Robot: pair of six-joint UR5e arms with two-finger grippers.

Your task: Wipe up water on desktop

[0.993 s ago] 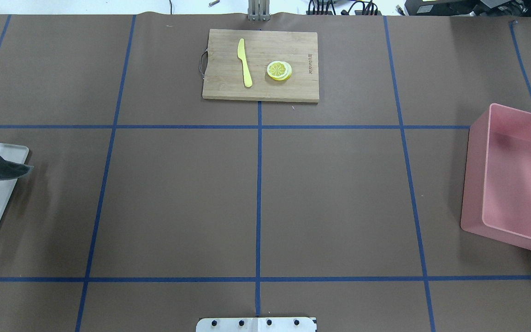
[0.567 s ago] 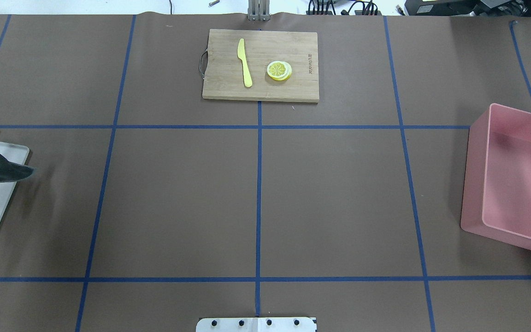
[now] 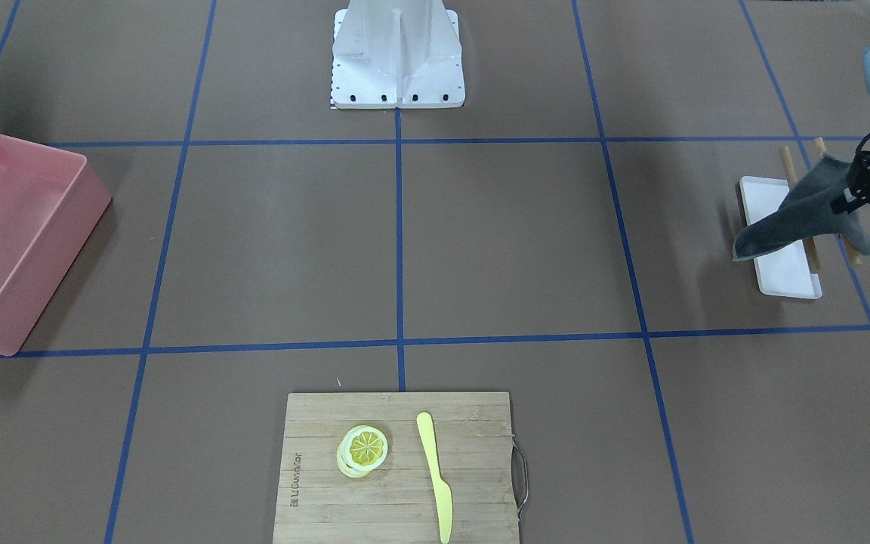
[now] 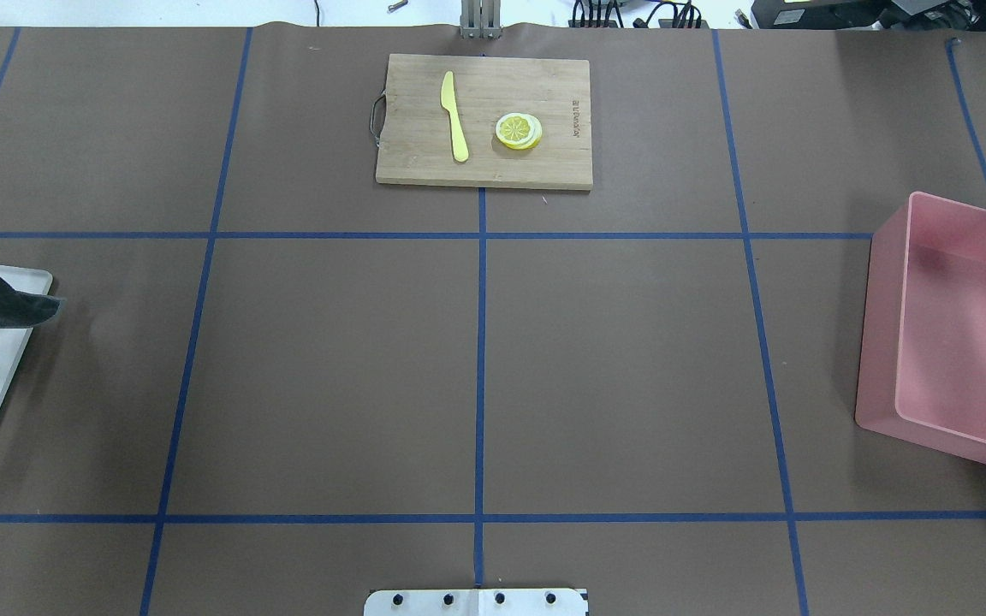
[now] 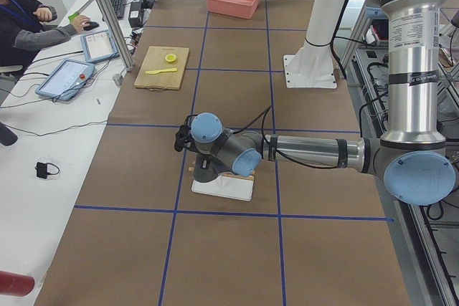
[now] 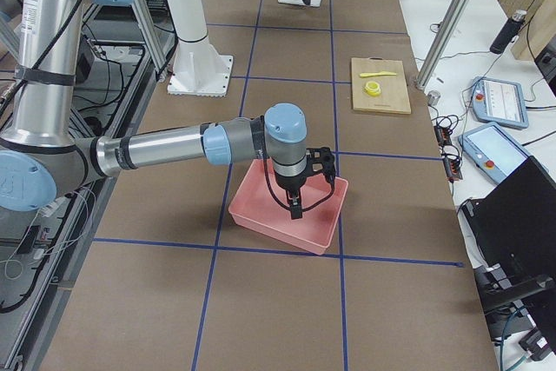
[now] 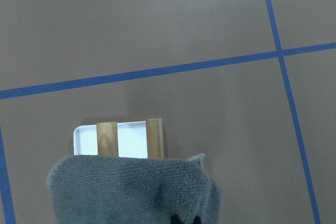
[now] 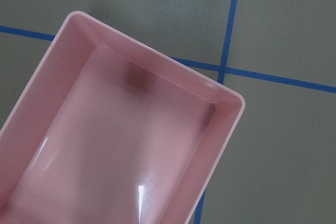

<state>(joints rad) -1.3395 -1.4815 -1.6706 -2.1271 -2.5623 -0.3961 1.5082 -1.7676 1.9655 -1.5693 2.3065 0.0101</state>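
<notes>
My left gripper (image 3: pixel 852 199) pinches grey cloth (image 3: pixel 790 219) at 1 bunched corner; looks soft, light, limp. Right gripper (image 6: pixel 298 202) over pink bin (image 6: pixel 278 234), can't tell state.

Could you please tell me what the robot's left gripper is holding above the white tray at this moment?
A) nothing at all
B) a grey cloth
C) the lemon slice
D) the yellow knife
B: in the front-facing view the left gripper is closed on a grey cloth that hangs down over the white tray.
</notes>
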